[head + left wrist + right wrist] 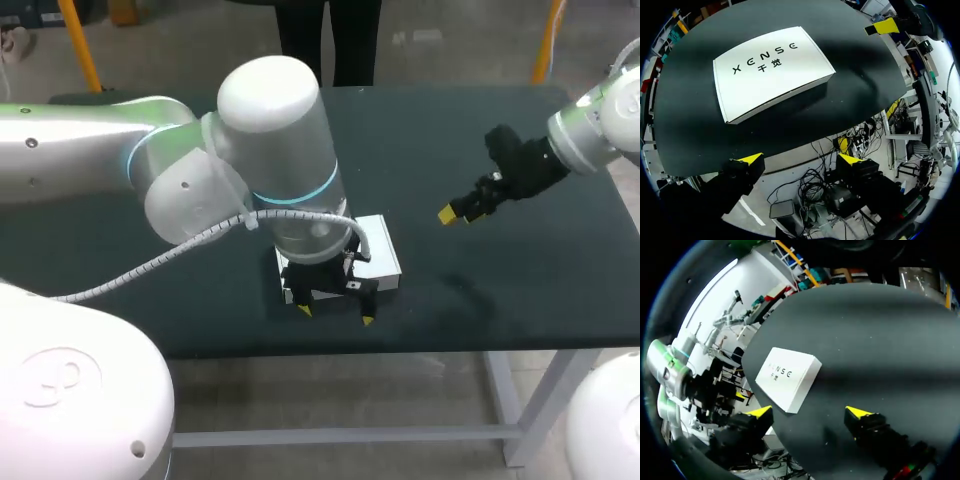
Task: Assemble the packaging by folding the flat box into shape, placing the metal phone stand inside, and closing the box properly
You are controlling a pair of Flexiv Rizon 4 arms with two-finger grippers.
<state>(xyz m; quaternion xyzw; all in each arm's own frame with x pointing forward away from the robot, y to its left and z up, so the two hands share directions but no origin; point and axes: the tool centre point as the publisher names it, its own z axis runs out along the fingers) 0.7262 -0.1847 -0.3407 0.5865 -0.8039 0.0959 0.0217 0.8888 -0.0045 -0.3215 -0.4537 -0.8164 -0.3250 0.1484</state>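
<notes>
Both your left claw (pixel 335 315) and right claw (pixel 455 212) are open; the left, at the box's (pixel 382 258) 6 o'clock, may drag it off the desk (pixel 480 290).

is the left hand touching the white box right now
Apart. In the left wrist view the left hand is open and the white box lies ahead of it, with bare table between them.

The flat white cardboard box (pixel 772 70) is lying closed on the dark green tabletop (pixel 500 280), with its lid facing up and dark lettering running across it. It is sitting flat near the tabletop's front edge, the one nearest the robot, about midway along it and turned slightly askew to that edge. No flaps are standing open.
</notes>
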